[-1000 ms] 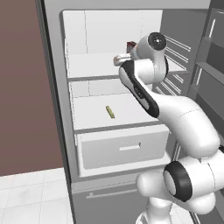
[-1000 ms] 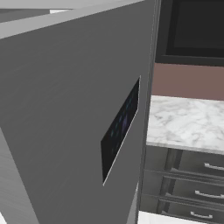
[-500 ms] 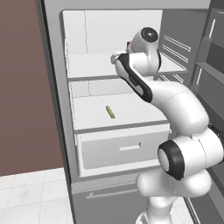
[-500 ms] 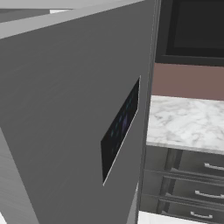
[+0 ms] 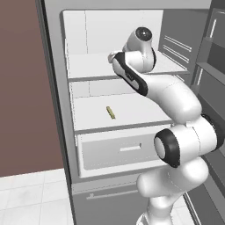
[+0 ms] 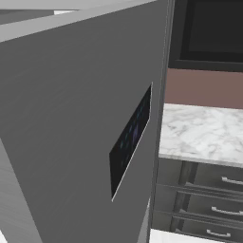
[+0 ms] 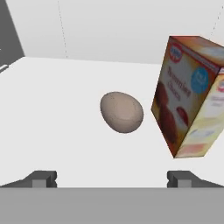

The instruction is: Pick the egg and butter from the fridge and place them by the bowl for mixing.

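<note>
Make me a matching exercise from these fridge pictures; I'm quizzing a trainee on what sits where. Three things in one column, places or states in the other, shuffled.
Things:
1. egg
2. butter
3. carton box

Places or states:
A. lies alone on the middle shelf, above the white drawer
B. stands on the shelf, beside the egg
C. lies on the white shelf ahead of the open jaws, between the fingertips' lines

Pairs: 1-C, 2-A, 3-B

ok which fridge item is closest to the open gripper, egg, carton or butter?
The egg: it lies on the shelf just ahead of the gripper. The carton box stands beside it, off to one side; the butter lies one shelf lower.
</note>
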{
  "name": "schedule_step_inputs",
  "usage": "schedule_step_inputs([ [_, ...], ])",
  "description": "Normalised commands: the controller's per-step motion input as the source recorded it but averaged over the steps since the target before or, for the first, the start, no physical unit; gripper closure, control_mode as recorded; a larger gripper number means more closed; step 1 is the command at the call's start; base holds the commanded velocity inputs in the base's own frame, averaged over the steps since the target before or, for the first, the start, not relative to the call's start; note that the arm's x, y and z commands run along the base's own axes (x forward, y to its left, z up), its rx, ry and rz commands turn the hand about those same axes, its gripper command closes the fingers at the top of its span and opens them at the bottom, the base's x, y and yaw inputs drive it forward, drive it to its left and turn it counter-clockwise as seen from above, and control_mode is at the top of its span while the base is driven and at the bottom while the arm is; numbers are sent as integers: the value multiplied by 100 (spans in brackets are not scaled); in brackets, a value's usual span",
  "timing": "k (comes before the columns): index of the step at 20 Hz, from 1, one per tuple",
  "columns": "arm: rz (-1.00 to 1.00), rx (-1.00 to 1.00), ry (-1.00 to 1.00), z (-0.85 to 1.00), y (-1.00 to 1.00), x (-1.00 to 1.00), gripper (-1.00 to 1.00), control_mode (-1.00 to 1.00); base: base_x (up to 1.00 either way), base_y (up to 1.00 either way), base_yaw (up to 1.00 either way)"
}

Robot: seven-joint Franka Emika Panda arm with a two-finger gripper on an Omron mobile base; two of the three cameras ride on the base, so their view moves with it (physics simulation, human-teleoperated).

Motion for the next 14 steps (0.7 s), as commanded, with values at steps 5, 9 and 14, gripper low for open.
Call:
schedule_step_inputs([
  [5, 0, 0, 0, -12, 6, 34, -100, -100, 0, 0, 0],
  [9, 0, 0, 0, -7, 0, 30, -100, -100, 0, 0, 0],
  [14, -1, 0, 0, -1, -1, 21, -100, -100, 0, 0, 0],
])
